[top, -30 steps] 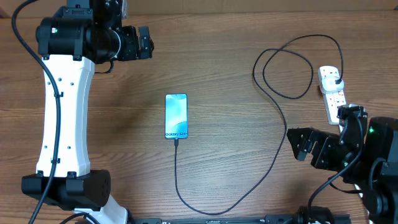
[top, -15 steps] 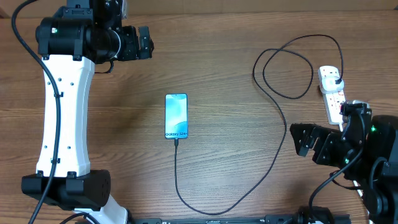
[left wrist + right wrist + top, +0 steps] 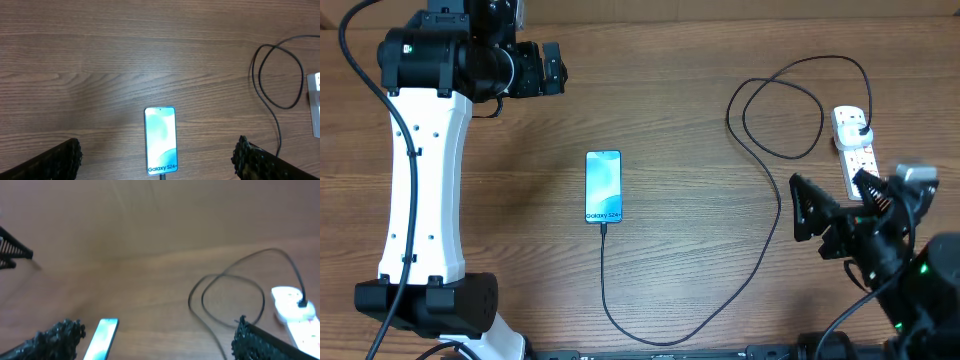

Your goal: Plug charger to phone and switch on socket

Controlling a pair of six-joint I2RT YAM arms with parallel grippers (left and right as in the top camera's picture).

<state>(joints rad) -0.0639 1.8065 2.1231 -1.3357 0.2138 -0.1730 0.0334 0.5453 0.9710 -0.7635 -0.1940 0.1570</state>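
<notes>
The phone (image 3: 603, 187) lies face up mid-table, screen lit; it also shows in the left wrist view (image 3: 160, 140) and the right wrist view (image 3: 101, 339). The black charger cable (image 3: 760, 250) meets the phone's lower edge, curves right, loops, and ends in a black plug (image 3: 861, 128) seated in a white charger on the white socket strip (image 3: 855, 152) at the right. My left gripper (image 3: 558, 68) is open and empty, high at the far left; in its own view (image 3: 157, 150) the phone lies between its fingers, far below. My right gripper (image 3: 812, 222) is open and empty, left of the strip, not touching it.
The cable's loop (image 3: 780, 110) lies on the wood left of the strip and shows in the right wrist view (image 3: 230, 295). The strip (image 3: 295, 311) is at that view's right edge. The left arm's white link (image 3: 420, 180) stands along the table's left side.
My right gripper has swung a little up and forward, nearer the strip, still open. The left arm, phone and cable have not moved.
</notes>
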